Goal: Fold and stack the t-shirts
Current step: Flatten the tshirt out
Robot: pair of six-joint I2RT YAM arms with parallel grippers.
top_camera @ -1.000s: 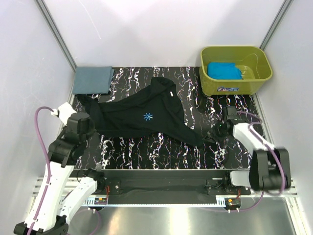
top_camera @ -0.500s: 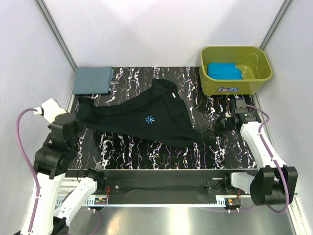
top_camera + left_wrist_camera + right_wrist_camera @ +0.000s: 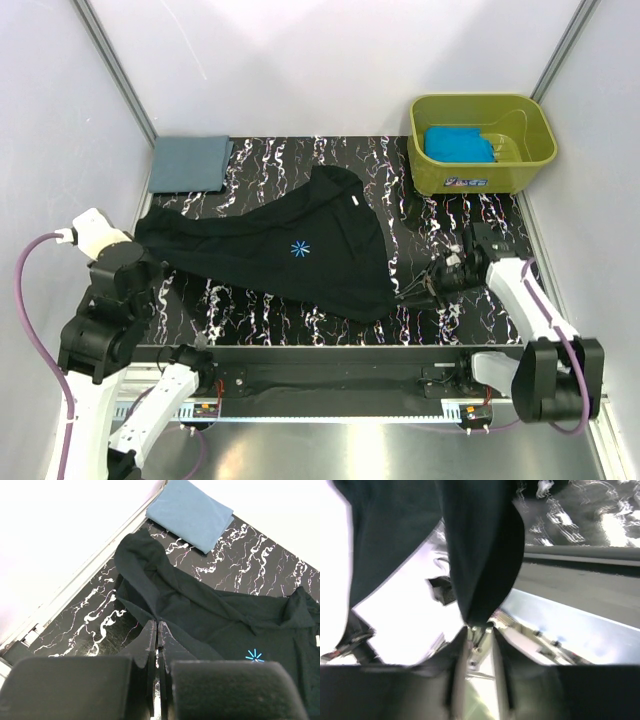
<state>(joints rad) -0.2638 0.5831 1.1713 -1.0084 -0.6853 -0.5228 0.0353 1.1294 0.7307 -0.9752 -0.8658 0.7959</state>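
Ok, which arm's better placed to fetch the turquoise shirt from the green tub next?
Right. The right gripper sits just in front of the tub holding the turquoise shirt; the left gripper is across the table. Both are shut on the black shirt, so it must release first.

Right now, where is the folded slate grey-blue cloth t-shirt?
In the top external view, the slate grey-blue cloth t-shirt lies at the far left corner of the black marbled tabletop, just beyond the left end of the large black cloth t-shirt.
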